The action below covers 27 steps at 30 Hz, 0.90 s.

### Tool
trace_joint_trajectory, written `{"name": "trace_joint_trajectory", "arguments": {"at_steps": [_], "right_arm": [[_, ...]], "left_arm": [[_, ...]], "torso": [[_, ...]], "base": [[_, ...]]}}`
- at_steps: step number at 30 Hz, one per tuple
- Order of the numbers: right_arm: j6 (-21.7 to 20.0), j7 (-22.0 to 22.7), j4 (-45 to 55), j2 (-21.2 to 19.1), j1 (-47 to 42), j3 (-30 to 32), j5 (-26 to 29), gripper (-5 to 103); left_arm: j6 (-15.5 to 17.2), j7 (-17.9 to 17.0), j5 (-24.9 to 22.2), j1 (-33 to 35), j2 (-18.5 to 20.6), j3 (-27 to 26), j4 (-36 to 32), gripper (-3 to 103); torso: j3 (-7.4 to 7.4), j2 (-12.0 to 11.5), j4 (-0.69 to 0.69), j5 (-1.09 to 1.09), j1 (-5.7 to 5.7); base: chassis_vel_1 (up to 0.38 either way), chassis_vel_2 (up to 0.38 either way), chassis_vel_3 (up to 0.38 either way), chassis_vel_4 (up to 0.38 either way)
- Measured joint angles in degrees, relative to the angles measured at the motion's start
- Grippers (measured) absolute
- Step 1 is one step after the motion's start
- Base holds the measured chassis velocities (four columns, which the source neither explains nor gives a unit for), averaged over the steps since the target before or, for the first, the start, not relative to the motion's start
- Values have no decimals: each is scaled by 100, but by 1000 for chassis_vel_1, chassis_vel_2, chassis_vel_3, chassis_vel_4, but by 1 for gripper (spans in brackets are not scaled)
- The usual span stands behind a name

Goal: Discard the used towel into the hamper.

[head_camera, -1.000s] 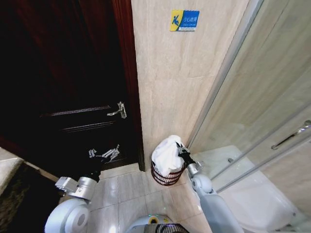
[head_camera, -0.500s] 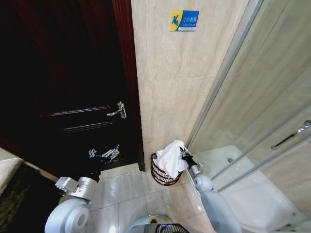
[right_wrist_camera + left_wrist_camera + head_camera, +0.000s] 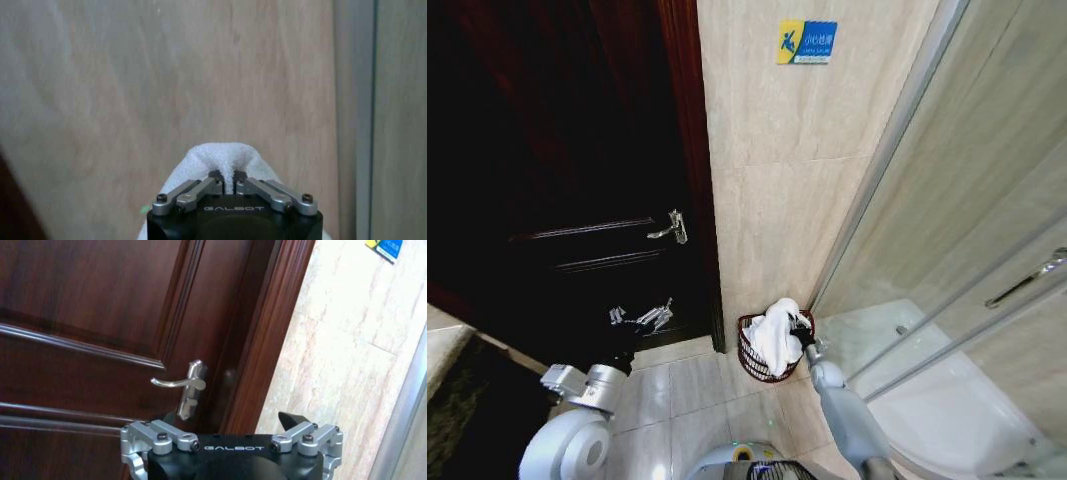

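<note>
one white towel hung bunched in the single reddish-brown hamper, which stood on the floor tiles against the wall beside the one dark door. the right gripper had its jaws clenched on the towel's top fold. the left gripper hovered near the door, jaws released.

We see the hamper on the floor against the wall, just right of the door. The towel lies in the hamper. Our right hand is at the hamper's right rim, our left hand well left of it.
</note>
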Motion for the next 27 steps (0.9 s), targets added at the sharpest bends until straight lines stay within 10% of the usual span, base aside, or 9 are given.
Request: {"name": "trace_joint_trajectory", "arguments": {"at_steps": [27], "right_arm": [[700, 21, -567, 159, 435, 18, -260, 6]], "left_arm": [[0, 0, 0, 0, 0, 0, 0, 100]], "torso": [[0, 0, 0, 1, 0]], "base": [[0, 0, 0, 0]]}}
